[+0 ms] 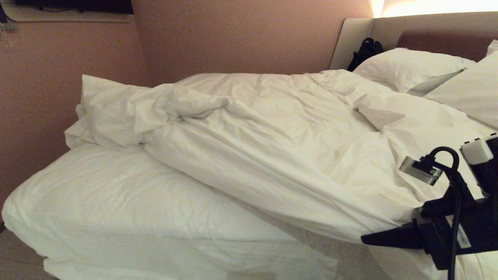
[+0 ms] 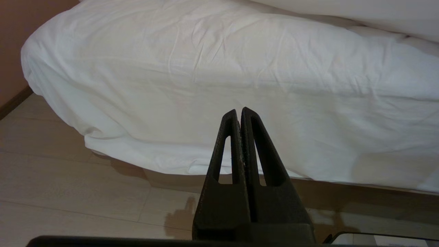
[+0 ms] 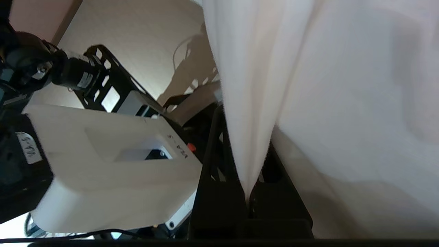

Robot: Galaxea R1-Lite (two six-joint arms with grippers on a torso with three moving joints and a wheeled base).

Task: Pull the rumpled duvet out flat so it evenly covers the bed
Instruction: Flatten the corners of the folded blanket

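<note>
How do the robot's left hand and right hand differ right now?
The right hand is pinching a fold of the duvet; the left hand holds nothing. The right one is up at the bed's near edge; the left hangs low beside the mattress, above the floor. Both are shut.

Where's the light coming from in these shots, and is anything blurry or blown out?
Head view: a warm glow above the headboard is blown out, and the wall looks pinkish. Left wrist view: sharp; the shut left claw throws a soft shadow on the floor. Right wrist view: the duvet pinched in the right claw looks smeared and soft.
</note>
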